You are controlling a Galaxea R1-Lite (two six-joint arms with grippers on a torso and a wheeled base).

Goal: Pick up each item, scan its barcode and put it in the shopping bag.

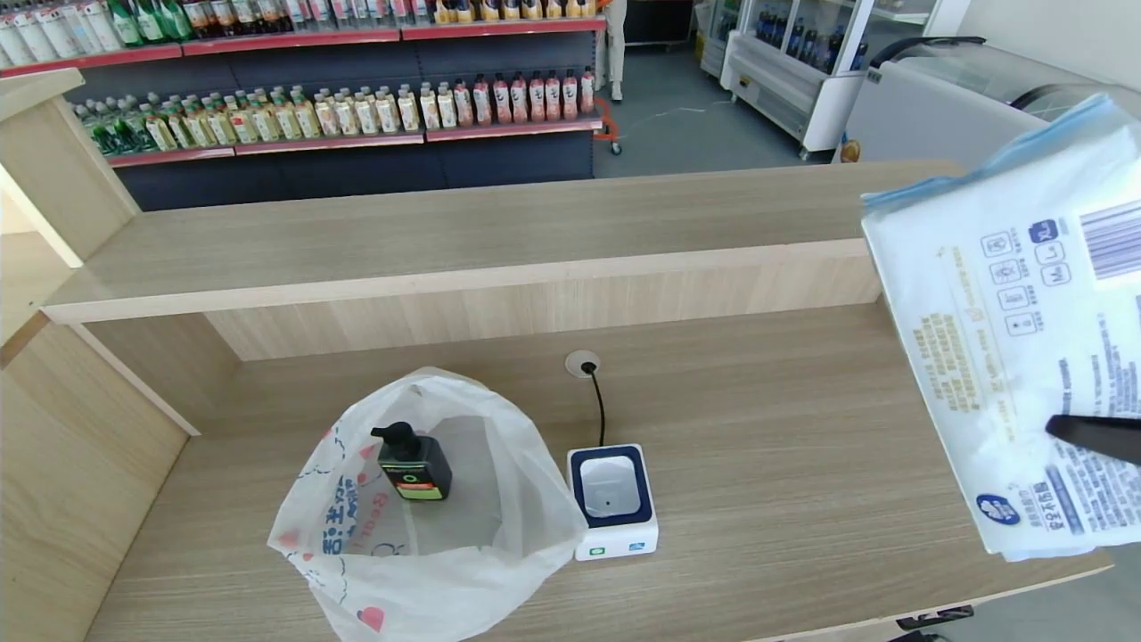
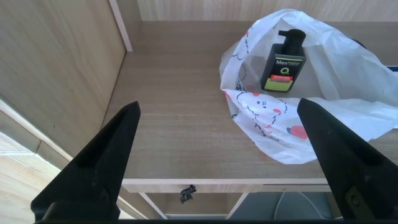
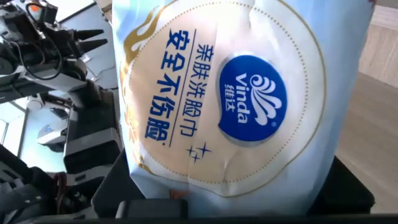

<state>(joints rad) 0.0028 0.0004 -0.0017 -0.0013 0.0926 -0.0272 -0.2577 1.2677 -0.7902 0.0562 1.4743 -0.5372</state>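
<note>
A large white and blue tissue pack (image 1: 1016, 339) hangs in the air at the right of the counter, its barcode facing the head camera. My right gripper is shut on the pack (image 3: 230, 99); one dark finger (image 1: 1096, 437) shows across its lower part. The white barcode scanner (image 1: 612, 499) sits mid-counter, left of the pack. A white plastic shopping bag (image 1: 428, 535) lies open beside the scanner with a dark pump bottle (image 1: 412, 465) inside. My left gripper (image 2: 217, 155) stands open above the counter's front left, near the bag (image 2: 292, 124).
A raised wooden ledge (image 1: 463, 241) runs behind the counter and a wooden side wall (image 1: 80, 464) closes the left. The scanner's black cable (image 1: 599, 401) runs to a hole in the counter. Shelves of bottles stand in the room behind.
</note>
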